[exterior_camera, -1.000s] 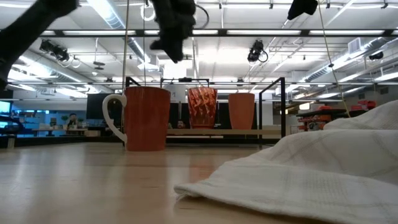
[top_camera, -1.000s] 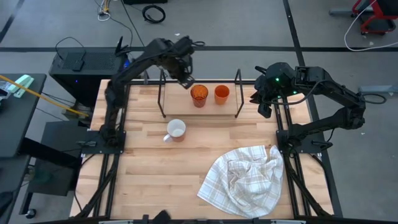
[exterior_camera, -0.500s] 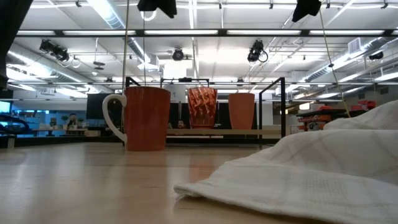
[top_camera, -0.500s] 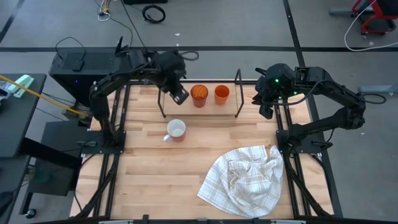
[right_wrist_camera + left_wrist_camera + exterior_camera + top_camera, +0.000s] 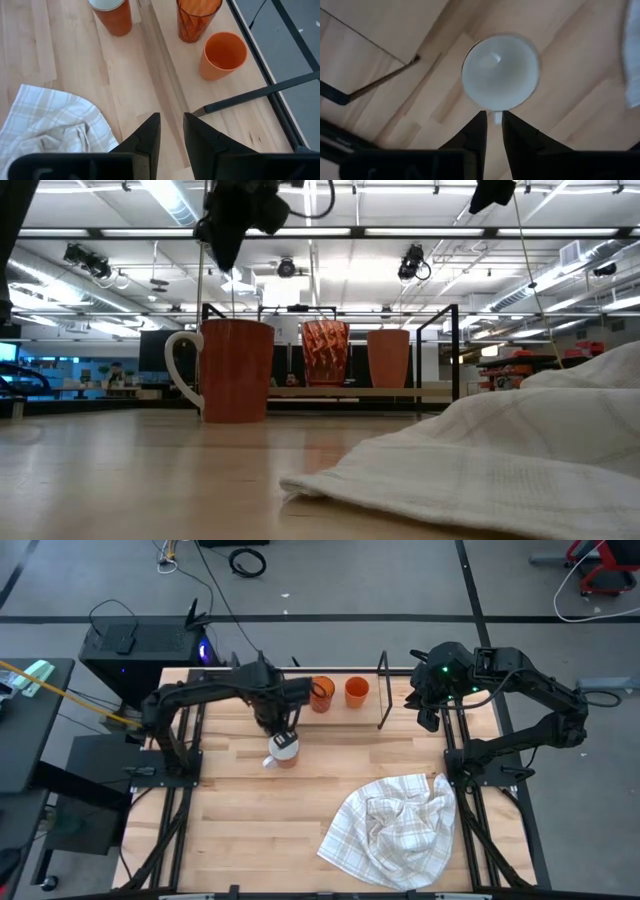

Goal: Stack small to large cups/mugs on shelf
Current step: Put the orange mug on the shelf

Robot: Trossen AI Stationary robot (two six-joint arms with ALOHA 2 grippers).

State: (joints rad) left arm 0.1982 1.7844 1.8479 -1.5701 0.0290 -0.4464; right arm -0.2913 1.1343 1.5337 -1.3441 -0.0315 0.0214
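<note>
A mug [image 5: 284,747], orange outside and white inside with a white handle, stands upright on the tabletop in front of the shelf [image 5: 345,712]. The dark-orange tumbler [image 5: 320,693] and the smaller orange cup [image 5: 357,691] stand side by side on the shelf board. My left gripper [image 5: 283,730] hangs above the mug, fingers nearly together and empty; in the left wrist view [image 5: 494,122] the mug's handle [image 5: 496,118] shows below the narrow gap. In the low view my left gripper [image 5: 235,220] is well above the mug [image 5: 235,370]. My right gripper [image 5: 425,712] waits, part open, beyond the shelf's right end.
A white checked cloth [image 5: 395,830] lies crumpled on the near right of the table. The shelf's black wire uprights [image 5: 382,690] stand at both ends of the board. Bare wood lies to the left of and in front of the mug.
My left gripper has left the spot above the tumbler on the shelf, gone toward the table's near edge and a little left, rising and then dropping, and now hangs over the mug. The three vessels have stayed where they were.
</note>
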